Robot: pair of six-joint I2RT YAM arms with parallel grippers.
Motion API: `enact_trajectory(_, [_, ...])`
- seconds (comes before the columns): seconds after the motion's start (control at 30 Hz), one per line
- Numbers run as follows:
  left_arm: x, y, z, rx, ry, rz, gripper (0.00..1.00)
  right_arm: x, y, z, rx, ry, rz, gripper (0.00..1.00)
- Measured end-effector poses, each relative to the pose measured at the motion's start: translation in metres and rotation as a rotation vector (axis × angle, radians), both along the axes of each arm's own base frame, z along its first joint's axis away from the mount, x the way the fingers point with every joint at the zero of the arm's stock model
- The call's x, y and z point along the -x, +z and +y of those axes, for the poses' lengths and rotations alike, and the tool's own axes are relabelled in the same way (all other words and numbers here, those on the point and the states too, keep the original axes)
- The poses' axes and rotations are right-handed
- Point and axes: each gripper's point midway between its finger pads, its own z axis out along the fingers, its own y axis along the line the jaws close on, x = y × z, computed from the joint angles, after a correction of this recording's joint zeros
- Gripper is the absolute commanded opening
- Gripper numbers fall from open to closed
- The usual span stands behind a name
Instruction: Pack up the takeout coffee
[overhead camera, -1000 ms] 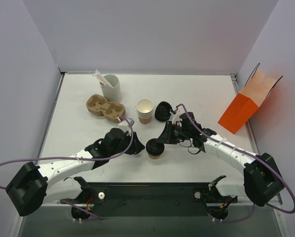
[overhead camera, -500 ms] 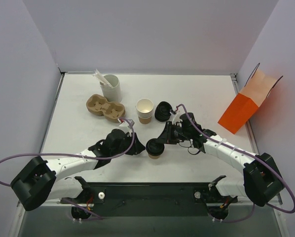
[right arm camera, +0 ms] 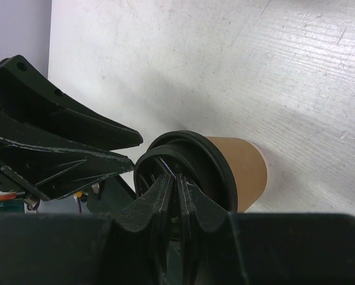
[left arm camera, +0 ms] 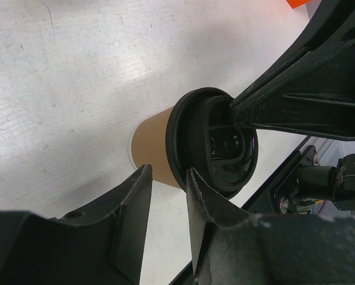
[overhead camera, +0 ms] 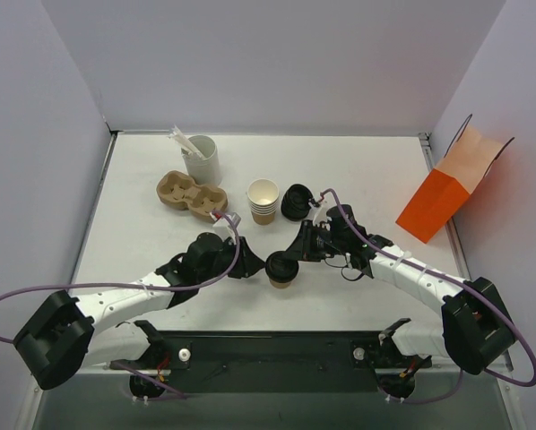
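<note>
While the takeout coffee (overhead camera: 281, 269) stood upright on the surface (overhead camera: 142, 242) between the two arms, its black lid was closed on it.
The right fingers (right arm camera: 154, 205) were almost together, with their tips on the lid top. The left fingers (left arm camera: 133, 208) stood partly apart just beside the brown wall of the cup, with nothing between them. Farther back, a stack of nested cups (overhead camera: 263, 202) stood beside loose black lids (overhead camera: 295, 202). A white cup (overhead camera: 201, 159) held white sticks, a cardboard carrier (overhead camera: 190, 194) lay near it, and an orange bag (overhead camera: 447, 193) leaned open at the right wall.

Right end effector (right arm camera: 177, 179) closed, tips at lid of takeout coffee (right arm camera: 244, 169); left end effector (right arm camera: 59, 148) alongside.
</note>
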Motion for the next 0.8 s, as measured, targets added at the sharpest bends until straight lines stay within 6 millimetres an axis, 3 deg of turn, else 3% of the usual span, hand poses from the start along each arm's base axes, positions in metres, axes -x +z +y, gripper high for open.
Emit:
enact_trajectory(0.2, [0.002,-0.011,-0.007,0.019,-0.016,0.034,0.39,0.0,0.0,0.0,0.0,-0.001,0.0,0.11])
enact_trajectory(0.43, [0.0,-0.011,-0.015,0.055,-0.017,0.054,0.3,-0.002,0.0,-0.001,0.006,-0.01,-0.006,0.11])
enact_trajectory(0.8, [-0.001,-0.016,-0.017,-0.025,0.086,0.106,0.3,-0.007,-0.004,-0.004,0.016,-0.025,-0.038,0.11])
